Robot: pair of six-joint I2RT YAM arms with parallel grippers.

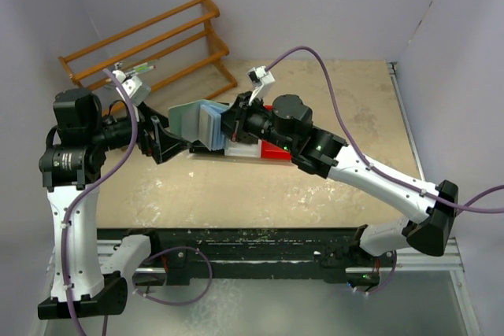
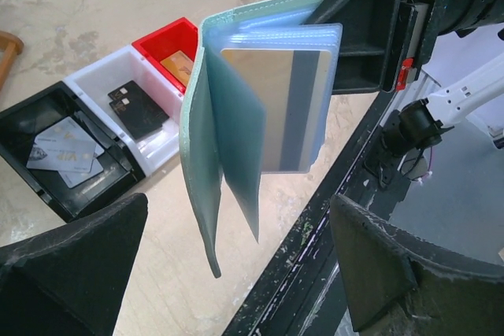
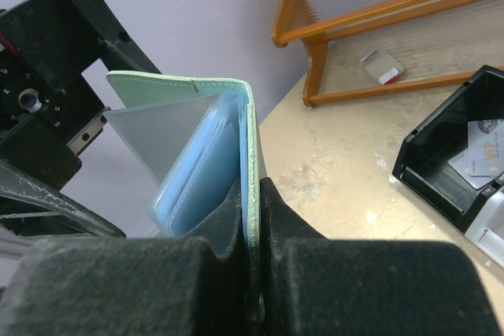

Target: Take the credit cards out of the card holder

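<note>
Right gripper [image 3: 253,218] clamps the open card holder [image 3: 201,155] between its fingers; left gripper [image 2: 236,269] gapes wide, the holder just ahead of its fingers, untouched.

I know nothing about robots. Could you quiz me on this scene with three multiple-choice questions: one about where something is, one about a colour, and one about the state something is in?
1. Where do the black cards lie?
A red bin
B white bin
C black bin

2. What colour is the inside of the holder?
A pale teal
B red
C orange

3. How is the left gripper?
A shut on the holder
B shut on a card
C open

Answers:
1 B: the dark cards lie in the middle, white bin.
2 A: its open covers are pale teal.
3 C: its jaws stand wide apart, clear of the holder.
</note>
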